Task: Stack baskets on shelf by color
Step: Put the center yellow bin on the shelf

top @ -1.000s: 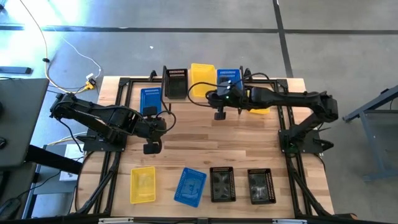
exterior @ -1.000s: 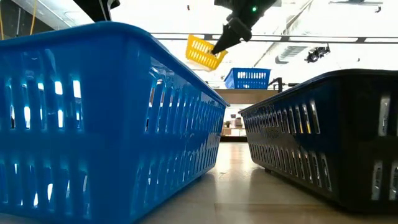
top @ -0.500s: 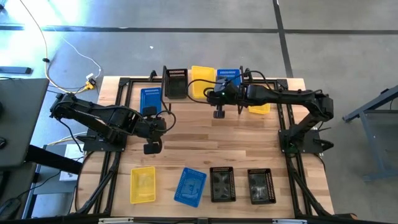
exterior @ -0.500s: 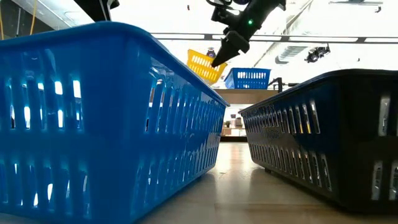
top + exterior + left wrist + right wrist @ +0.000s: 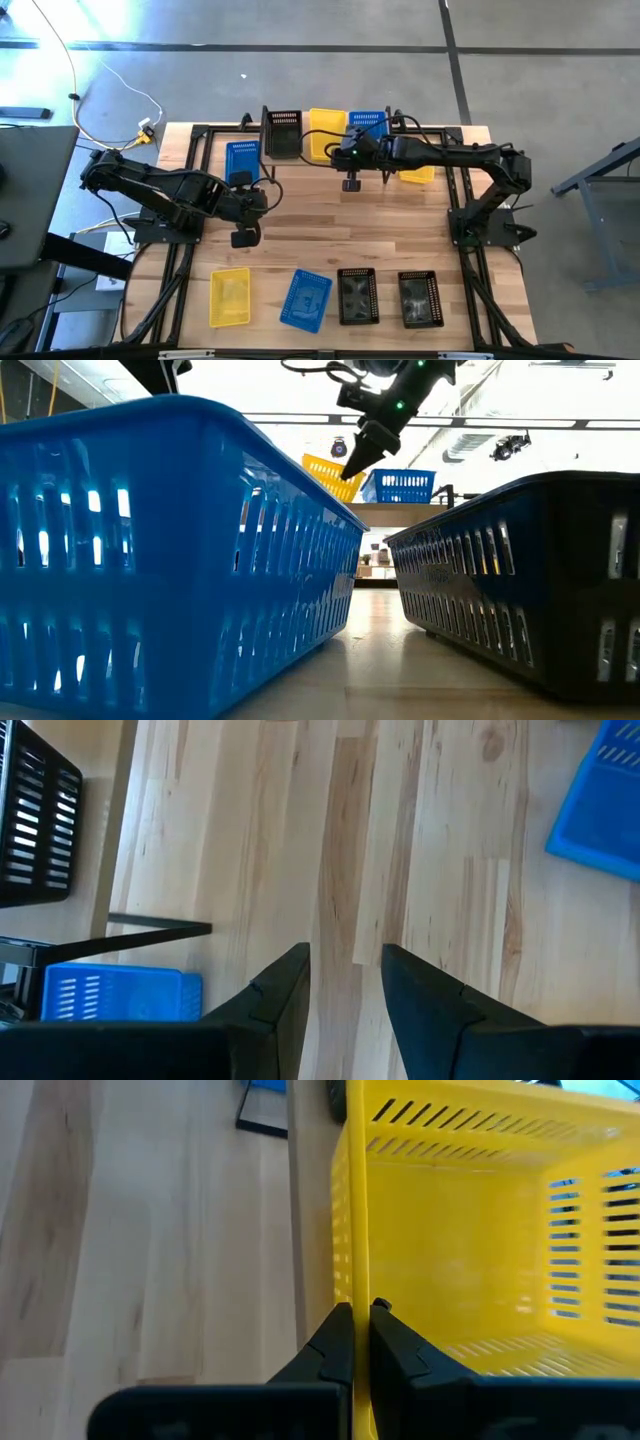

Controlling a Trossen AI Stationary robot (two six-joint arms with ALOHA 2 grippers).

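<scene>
Here, yellow basket (image 5: 470, 1270) wall between right claw (image 5: 361, 1330) fingers.

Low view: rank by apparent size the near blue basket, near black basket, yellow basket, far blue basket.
1. near blue basket
2. near black basket
3-4. yellow basket and far blue basket: alike.
Nearness to the camera, not true size, makes the order.

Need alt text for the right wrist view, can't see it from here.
The right tool is shut on the side wall of a yellow perforated plastic basket, whose open interior fills much of the right side of the view. Beside the basket lies the light wooden tabletop.
</scene>
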